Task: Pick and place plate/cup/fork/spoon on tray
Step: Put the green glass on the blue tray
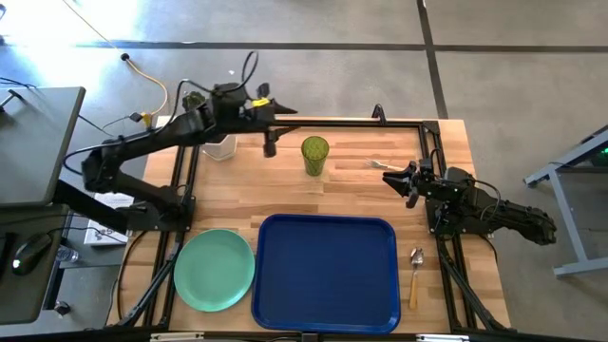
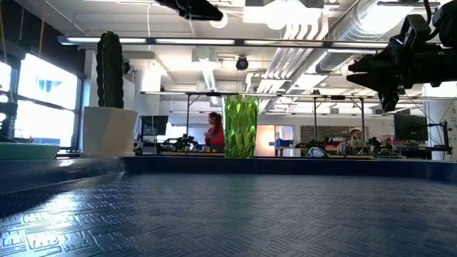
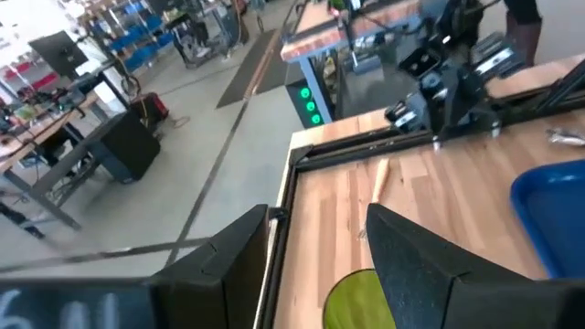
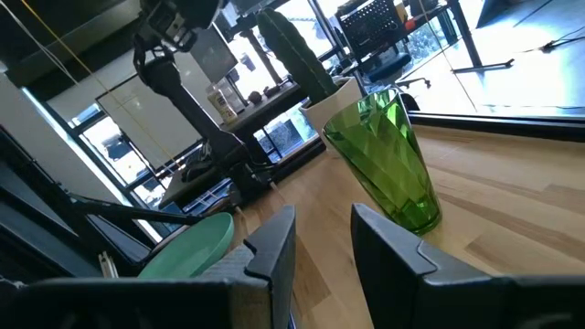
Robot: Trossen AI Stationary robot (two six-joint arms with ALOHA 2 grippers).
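The tray lies bare, so nothing seems placed yet. The cup stands upright on the table beyond it. Left claw, narrowly parted and empty, hovers beside the cup; right claw, parted and empty, faces it. Next: straddle and grip the cup.

Grey concrete floor; exposed ceiling ducts; bright windows.
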